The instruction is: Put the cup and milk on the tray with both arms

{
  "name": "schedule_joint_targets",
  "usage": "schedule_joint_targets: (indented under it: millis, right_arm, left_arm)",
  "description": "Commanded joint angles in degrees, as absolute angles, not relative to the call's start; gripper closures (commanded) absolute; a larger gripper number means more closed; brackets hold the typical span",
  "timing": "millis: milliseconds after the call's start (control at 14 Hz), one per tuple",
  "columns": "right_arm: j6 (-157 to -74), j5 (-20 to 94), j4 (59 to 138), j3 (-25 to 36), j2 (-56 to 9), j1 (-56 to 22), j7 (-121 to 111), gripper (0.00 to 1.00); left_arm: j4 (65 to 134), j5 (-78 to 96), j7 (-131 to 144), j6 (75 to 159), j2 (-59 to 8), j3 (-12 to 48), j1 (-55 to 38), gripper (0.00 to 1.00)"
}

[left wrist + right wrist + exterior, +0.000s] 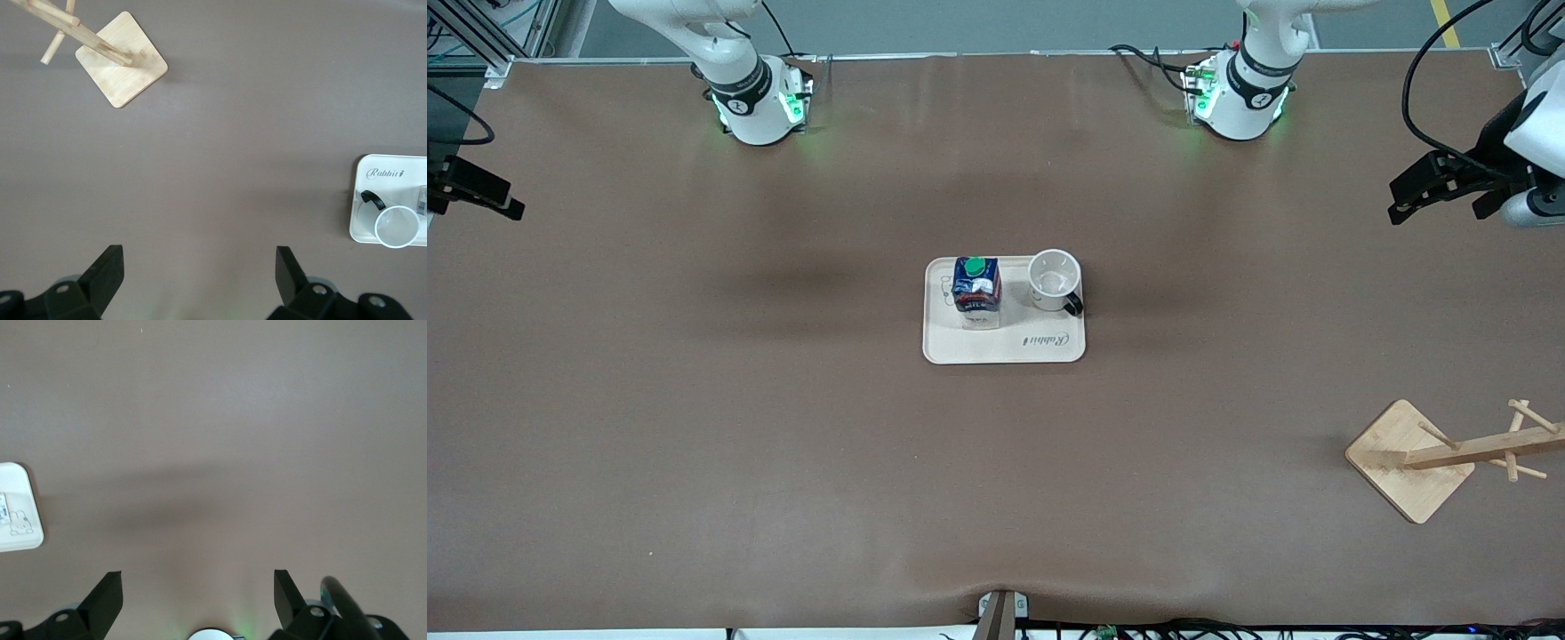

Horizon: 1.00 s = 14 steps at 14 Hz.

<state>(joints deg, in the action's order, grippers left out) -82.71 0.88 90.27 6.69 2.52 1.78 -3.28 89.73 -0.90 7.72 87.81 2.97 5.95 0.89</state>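
Wooden rack (1449,453) nearest the camera, upright, square base (121,59) flat on the counter (783,427), pegged post rising straight up. It sits nearer the camera than the tray (1005,348) and well apart from it.

Tray mid-counter, cream, rounded corners, "Rabbit" script on the edge nearest the camera. Holds two things:
- milk (977,288): dark-blue carton, green cap up, upright, on the tray half toward the right arm's end, close to the rim farthest from the camera.
- cup (1055,281): white mug, upright, mouth open upward, nothing visible inside, black handle pointing toward the left arm's end and slightly toward the camera. Sits in the tray corner toward the left arm's end, just beside the milk, small gap between them.

The rest of the tray, nearer the camera than both items, is bare. The bear drawing shows on the rim by the milk.

Left tool (200,273): up in the air over bare counter toward the left arm's end, well apart from the tray, fingers spread wide, holding nothing. Left arm waits.

Right tool (198,597): over bare counter at the right arm's end, well apart from the tray, fingers spread wide, holding nothing. Right arm moves. Only a tray corner shows in the right wrist view.
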Motion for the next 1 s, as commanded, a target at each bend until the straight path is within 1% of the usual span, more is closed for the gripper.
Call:
schedule_joint_targets:
  millis: [0,143,929]
  right_arm:
    - [-82.27,1.23,91.32,5.36,4.39,0.88,-3.52,0.00]
    - [-81.92,1.32,90.35,4.83,4.39,-0.61,-0.38,0.00]
    - [-81.56,1.41,90.35,4.92,4.22,-0.18,0.88,0.00]
  left_arm:
    - [89.39,-1.31,6.77,87.28,3.34,6.15,0.97,0.00]
    - [89.03,-2.19,7.03,87.28,3.43,6.15,0.97,0.00]
    - [88.24,-2.28,6.94,86.75,3.43,6.15,0.97,0.00]
